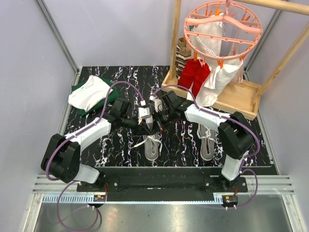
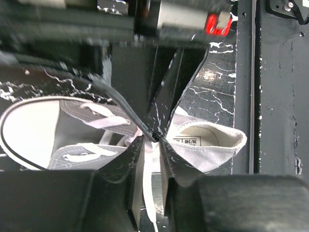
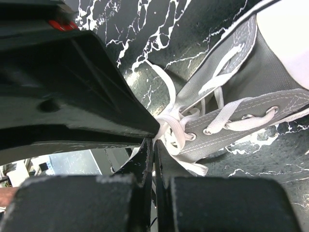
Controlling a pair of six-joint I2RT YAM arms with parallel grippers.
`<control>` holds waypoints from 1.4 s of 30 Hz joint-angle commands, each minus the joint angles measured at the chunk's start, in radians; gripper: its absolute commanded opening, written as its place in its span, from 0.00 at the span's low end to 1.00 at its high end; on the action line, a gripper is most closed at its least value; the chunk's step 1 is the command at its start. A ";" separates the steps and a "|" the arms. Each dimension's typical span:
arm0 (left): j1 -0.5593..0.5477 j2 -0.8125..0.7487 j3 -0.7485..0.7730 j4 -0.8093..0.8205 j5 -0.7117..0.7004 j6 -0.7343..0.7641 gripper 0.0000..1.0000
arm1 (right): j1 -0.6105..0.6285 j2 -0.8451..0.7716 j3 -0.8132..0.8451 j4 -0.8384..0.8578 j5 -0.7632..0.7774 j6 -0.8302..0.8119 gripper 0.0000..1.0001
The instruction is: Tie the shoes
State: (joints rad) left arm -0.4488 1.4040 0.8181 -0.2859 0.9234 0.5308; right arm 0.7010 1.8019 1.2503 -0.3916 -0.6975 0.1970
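Over the marbled table (image 1: 120, 154), seen from above, the left gripper (image 1: 145, 124) and right gripper (image 1: 157, 121) meet above the laced throat of the shoe (image 1: 151, 147) nearer the left arm, the other shoe (image 1: 208, 145) lying apart; the knotting step looks to be in hand. From the left wrist, the left gripper's jaws stand close with a white lace (image 2: 148, 193) running between them, though whether they bite it I cannot tell. From the right wrist, the right gripper's jaws are pressed together at the lace crossing; next, each strand needs a sure pinch and opposite pulls.

Left tool (image 2: 152, 145), right tool (image 3: 154, 145), tips together
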 commanded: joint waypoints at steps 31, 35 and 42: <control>0.041 -0.053 -0.143 0.343 -0.025 -0.456 0.00 | -0.023 -0.101 -0.048 0.062 -0.036 -0.018 0.38; 0.058 -0.057 -0.161 0.379 -0.012 -0.505 0.00 | -0.037 -0.113 -0.063 0.050 0.003 -0.045 0.46; 0.087 -0.054 -0.183 0.421 -0.009 -0.566 0.00 | -0.035 -0.092 -0.055 0.040 0.027 -0.085 0.45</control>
State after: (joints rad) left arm -0.3782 1.3804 0.6483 0.0517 0.8875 0.0185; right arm 0.6689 1.7363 1.1866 -0.3634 -0.6914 0.1524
